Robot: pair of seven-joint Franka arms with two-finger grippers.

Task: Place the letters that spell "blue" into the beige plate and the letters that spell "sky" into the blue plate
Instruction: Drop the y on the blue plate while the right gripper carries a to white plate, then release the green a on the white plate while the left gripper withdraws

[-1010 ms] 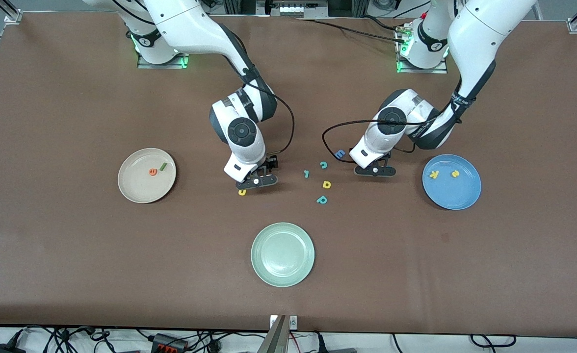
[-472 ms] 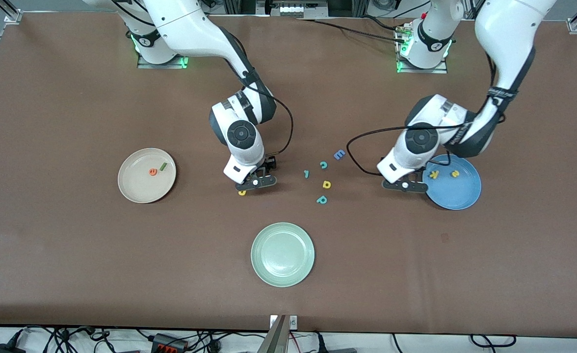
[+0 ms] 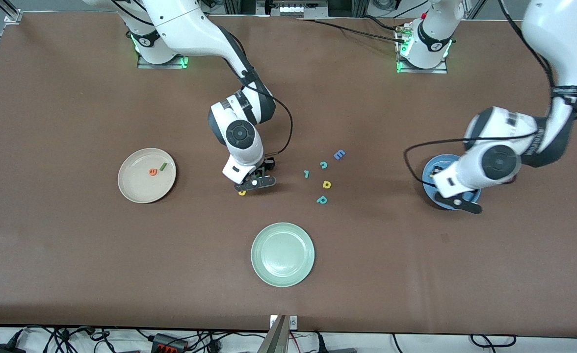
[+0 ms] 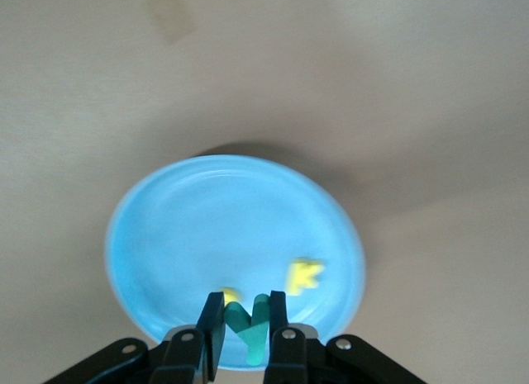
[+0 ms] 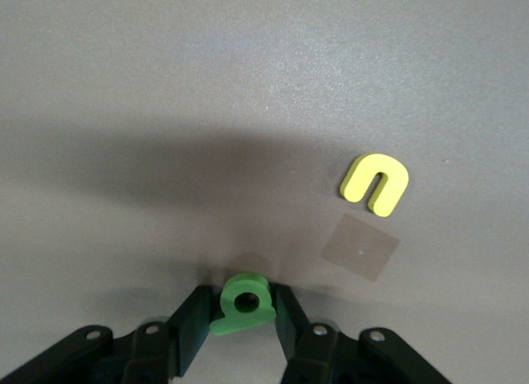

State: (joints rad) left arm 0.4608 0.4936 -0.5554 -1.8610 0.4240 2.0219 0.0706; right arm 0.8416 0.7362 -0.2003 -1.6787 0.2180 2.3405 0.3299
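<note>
My left gripper (image 3: 458, 202) hangs over the blue plate (image 3: 429, 184), shut on the teal y (image 4: 252, 326). On that plate (image 4: 231, 227) lie the yellow k (image 4: 302, 275) and the yellow s (image 4: 231, 296), the s half hidden by a finger. Down at the table, my right gripper (image 3: 255, 184) is closing its fingers around the green b (image 5: 244, 305). The yellow u (image 5: 374, 183) lies just beside it (image 3: 242, 193). The beige plate (image 3: 139, 189), toward the right arm's end, holds the orange e (image 3: 153, 172) and the dark-green l (image 3: 163, 166).
Mid-table lie a blue E (image 3: 339, 155), a teal c (image 3: 323, 165), a small teal piece (image 3: 306, 173), a yellow closed-loop letter (image 3: 326, 184) and a teal p (image 3: 322, 199). A pale green plate (image 3: 282, 254) sits nearer the front camera.
My left arm has swung from the loose letters to above the blue plate, carrying the teal y. The right gripper stayed in place and its fingers closed in on the green b.
</note>
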